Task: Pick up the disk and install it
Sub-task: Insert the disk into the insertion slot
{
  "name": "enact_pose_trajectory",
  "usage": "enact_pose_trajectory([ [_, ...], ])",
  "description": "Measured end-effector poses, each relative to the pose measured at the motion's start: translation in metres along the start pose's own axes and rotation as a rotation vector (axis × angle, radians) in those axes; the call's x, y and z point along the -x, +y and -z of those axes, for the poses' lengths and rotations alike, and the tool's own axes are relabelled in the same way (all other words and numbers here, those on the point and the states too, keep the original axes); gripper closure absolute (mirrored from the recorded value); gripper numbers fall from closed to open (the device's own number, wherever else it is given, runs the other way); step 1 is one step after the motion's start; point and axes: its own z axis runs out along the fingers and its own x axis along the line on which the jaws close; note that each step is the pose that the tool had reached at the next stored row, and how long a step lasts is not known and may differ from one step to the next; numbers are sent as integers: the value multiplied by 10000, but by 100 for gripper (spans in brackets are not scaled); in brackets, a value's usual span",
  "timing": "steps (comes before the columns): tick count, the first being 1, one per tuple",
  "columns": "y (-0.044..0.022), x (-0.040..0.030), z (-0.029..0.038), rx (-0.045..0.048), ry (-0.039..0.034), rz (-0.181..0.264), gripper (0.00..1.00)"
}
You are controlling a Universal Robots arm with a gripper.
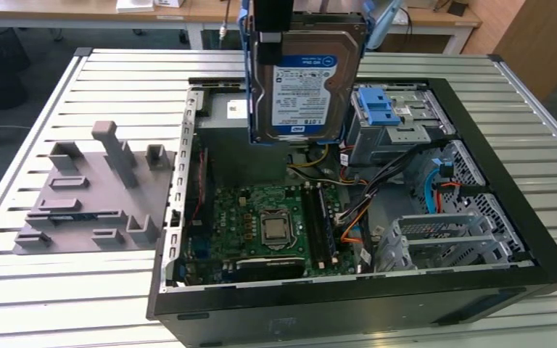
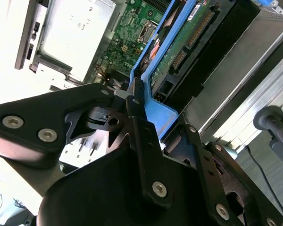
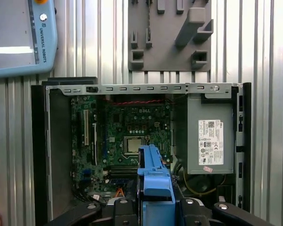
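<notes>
The disk (image 1: 303,80), a silver hard drive with a white-and-blue label in a blue plastic carrier, hangs upright above the back of the open computer case (image 1: 356,308). My gripper (image 1: 293,18) holds it from above, shut on the top of the carrier. In the second wrist view the black fingers (image 2: 139,122) clamp the blue carrier's edge (image 2: 160,115), and the disk's green circuit side (image 2: 179,52) runs away from them. In the first wrist view the carrier (image 3: 153,176) sticks out between the fingers over the motherboard (image 3: 127,136).
Inside the case are the grey power-supply box (image 3: 210,141), a drive bay with a blue latch (image 1: 380,109), a metal drive cage (image 1: 452,243) and loose cables. A grey fixture plate (image 1: 90,192) lies on the slatted table (image 1: 66,290). A teach pendant (image 3: 19,37) rests nearby.
</notes>
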Motion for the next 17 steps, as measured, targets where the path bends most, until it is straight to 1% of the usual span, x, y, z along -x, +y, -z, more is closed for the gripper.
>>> enact_pose_trajectory([
  [1,-18,-11,-2,15,-1,-1,64],
  [4,-98,-34,-10,85,1,1,64],
  [6,-131,-64,-17,94,2,0,64],
  [13,-148,-261,-57,93,-5,1,64],
  [15,-157,-293,-62,94,-3,1,64],
  [17,-183,-308,-68,93,-5,-1,64],
])
